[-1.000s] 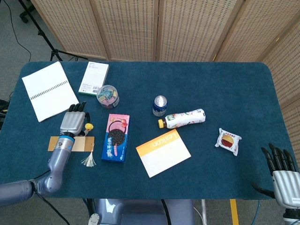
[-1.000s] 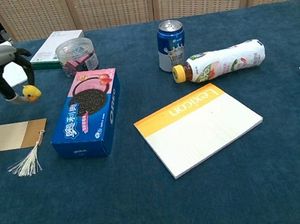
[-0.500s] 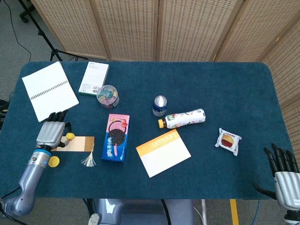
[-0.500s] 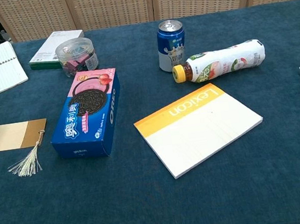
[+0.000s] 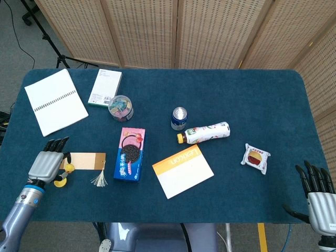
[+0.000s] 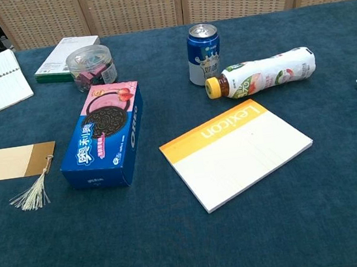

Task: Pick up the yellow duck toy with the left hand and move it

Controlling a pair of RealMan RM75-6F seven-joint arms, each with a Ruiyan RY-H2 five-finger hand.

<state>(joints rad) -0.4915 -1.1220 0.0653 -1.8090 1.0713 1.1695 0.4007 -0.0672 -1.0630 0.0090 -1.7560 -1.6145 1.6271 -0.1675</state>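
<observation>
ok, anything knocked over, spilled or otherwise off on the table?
Only the drink bottle lies on its side by the upright can, cap on, no spill visible. Nothing looks damaged. The left hand is at the near-left table edge with the yellow duck toy.

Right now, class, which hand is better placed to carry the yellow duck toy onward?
Left. The left hand is at the yellow duck toy; the right hand waits across the table.

Rectangular table with dark blue carpet-like cloth top, rounded corners. Behind it, folding screen of woven beige rattan panels in light wood frames, angling in at right. Grey floor at left, black stand legs and black cable on it. Even, soft light.
</observation>
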